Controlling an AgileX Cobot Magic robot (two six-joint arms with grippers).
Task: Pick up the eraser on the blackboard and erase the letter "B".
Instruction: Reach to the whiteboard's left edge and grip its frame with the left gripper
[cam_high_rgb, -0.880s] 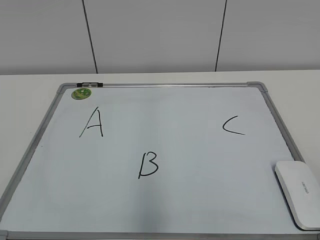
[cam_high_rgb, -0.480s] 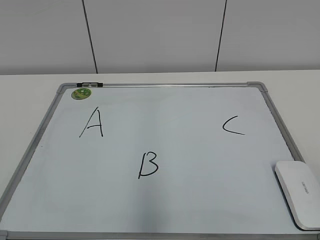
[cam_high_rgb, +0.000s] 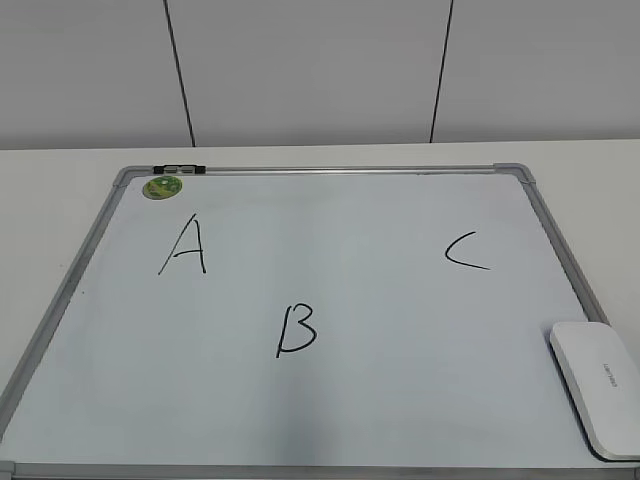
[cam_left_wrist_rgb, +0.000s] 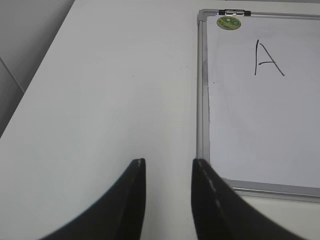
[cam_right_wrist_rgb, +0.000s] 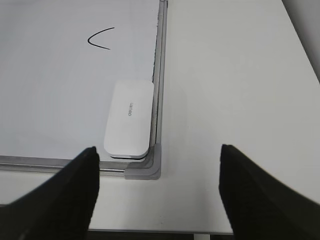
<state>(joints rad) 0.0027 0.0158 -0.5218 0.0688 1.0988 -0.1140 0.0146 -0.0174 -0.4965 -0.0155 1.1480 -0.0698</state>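
The blackboard (cam_high_rgb: 330, 400) is a white board with a grey frame, lying flat on the table. The letter "B" (cam_high_rgb: 297, 329) is drawn in black near its front middle. The white eraser (cam_high_rgb: 598, 385) lies in the board's front right corner; it also shows in the right wrist view (cam_right_wrist_rgb: 129, 119). My right gripper (cam_right_wrist_rgb: 159, 165) is wide open and empty, in front of that corner, short of the eraser. My left gripper (cam_left_wrist_rgb: 168, 165) is open and empty over bare table, left of the board's frame (cam_left_wrist_rgb: 201, 100). Neither gripper shows in the exterior view.
A black "A" (cam_high_rgb: 186, 246) and a "C" (cam_high_rgb: 466, 251) are also on the board. A small round green magnet (cam_high_rgb: 163, 187) sits at the far left corner. The table's front edge (cam_right_wrist_rgb: 150, 231) is close under my right gripper.
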